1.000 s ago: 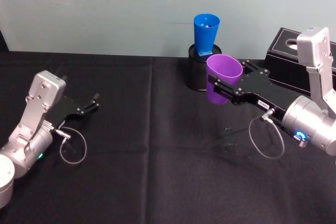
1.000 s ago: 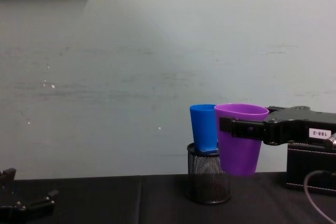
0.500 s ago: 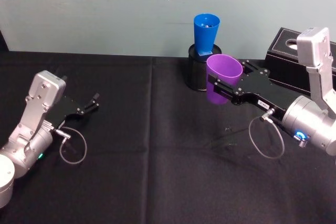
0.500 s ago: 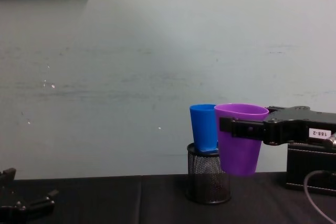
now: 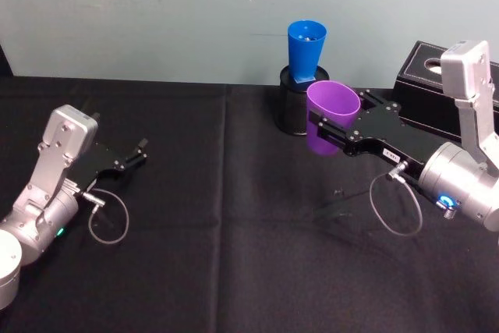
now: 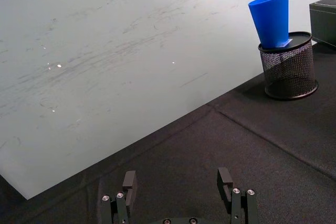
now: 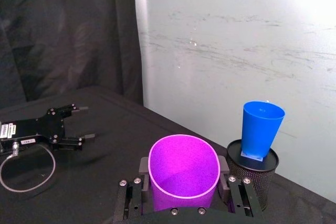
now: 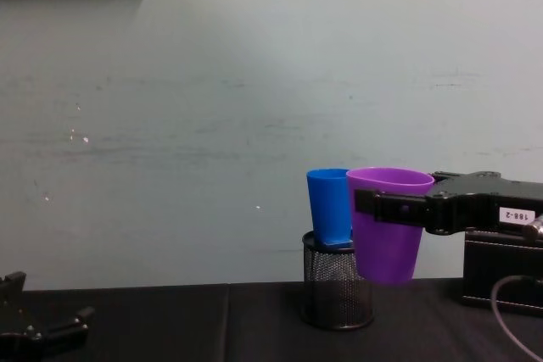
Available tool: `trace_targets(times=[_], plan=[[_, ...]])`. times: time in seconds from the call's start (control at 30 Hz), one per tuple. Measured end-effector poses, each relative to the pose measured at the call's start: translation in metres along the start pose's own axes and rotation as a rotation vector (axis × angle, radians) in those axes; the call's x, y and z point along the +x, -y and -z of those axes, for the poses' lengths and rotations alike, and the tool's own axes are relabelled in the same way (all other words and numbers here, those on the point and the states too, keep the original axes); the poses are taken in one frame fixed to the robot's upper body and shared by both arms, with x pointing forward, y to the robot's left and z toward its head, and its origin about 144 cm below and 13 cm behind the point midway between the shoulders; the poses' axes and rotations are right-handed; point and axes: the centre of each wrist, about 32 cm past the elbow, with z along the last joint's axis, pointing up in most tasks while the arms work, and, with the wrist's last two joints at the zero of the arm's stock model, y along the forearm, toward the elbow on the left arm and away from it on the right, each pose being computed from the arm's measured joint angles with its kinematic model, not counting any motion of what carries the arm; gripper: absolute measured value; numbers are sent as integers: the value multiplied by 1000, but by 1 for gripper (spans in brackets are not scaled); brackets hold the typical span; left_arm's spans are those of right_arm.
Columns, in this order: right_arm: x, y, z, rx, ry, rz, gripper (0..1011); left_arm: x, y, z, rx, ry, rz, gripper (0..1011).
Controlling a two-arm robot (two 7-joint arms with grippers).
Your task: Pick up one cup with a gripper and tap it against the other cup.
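My right gripper (image 5: 331,128) is shut on the purple cup (image 5: 330,117) and holds it upright in the air, above the black cloth. From the chest the purple cup (image 8: 388,222) hangs just right of the blue cup (image 8: 329,206); whether they touch I cannot tell. The blue cup (image 5: 306,51) stands upright on an upturned black mesh pen holder (image 5: 291,107) at the back of the table. The right wrist view has the purple cup (image 7: 184,171) between the fingers, the blue cup (image 7: 259,129) beyond. My left gripper (image 5: 132,156) is held open above the cloth at far left.
A black box (image 5: 437,87) sits at the back right, behind my right arm. A pale wall runs along the far edge of the black tablecloth (image 5: 218,224). A loose cable loop (image 5: 107,224) lies beside my left arm.
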Motion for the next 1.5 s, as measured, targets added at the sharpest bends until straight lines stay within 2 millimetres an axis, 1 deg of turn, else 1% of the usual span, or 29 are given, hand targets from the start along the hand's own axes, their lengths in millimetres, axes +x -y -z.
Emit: trace_targets(times=[1.5], plan=[[0, 0, 0, 0, 0, 0, 733, 0, 0, 0, 0, 0, 0, 1005]])
